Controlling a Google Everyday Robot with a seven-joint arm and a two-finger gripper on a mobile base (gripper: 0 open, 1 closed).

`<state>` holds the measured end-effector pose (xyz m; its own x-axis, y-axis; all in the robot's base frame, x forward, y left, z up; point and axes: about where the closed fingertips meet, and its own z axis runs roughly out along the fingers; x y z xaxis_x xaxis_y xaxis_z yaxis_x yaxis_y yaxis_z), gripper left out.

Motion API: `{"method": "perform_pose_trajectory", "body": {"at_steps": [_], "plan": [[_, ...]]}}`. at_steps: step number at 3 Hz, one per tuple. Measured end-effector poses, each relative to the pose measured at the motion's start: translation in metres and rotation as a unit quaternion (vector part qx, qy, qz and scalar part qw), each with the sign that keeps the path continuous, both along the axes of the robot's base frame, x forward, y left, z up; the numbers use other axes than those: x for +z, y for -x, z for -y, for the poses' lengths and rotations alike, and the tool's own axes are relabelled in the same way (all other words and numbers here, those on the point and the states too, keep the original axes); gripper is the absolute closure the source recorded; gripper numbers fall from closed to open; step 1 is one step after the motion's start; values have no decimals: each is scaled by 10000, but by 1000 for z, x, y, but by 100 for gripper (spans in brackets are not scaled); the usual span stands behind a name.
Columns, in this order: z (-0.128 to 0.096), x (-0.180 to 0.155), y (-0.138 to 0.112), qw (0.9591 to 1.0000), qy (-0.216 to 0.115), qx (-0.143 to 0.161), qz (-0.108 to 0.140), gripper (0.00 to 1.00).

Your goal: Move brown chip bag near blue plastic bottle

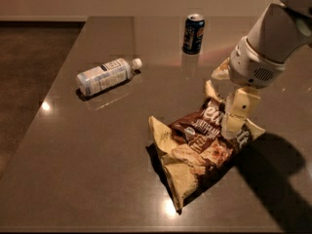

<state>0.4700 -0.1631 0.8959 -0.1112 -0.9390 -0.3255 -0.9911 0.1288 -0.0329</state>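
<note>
The brown chip bag [197, 147] lies crumpled on the dark table [97, 145], right of centre and towards the front. The blue plastic bottle [105, 76] lies on its side at the left, white cap pointing right, well apart from the bag. My gripper [233, 126] hangs from the white arm [263, 48] at the right and sits over the bag's right end, at or touching its surface. The part of the bag under the gripper is hidden.
A dark blue soda can [193, 34] stands upright at the back of the table, behind the bag. The table's left edge [53, 96] borders brown floor. The arm casts a shadow at the front right.
</note>
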Motion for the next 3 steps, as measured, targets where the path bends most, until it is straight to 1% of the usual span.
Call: {"method": "perform_pose_trajectory", "body": {"at_steps": [1, 2, 3], "plan": [[-13, -4, -2, 9992, -256, 85, -286, 26], [-17, -6, -3, 9986, -327, 84, -415, 49], [-20, -3, -6, 9986, -311, 84, -423, 73]]}}
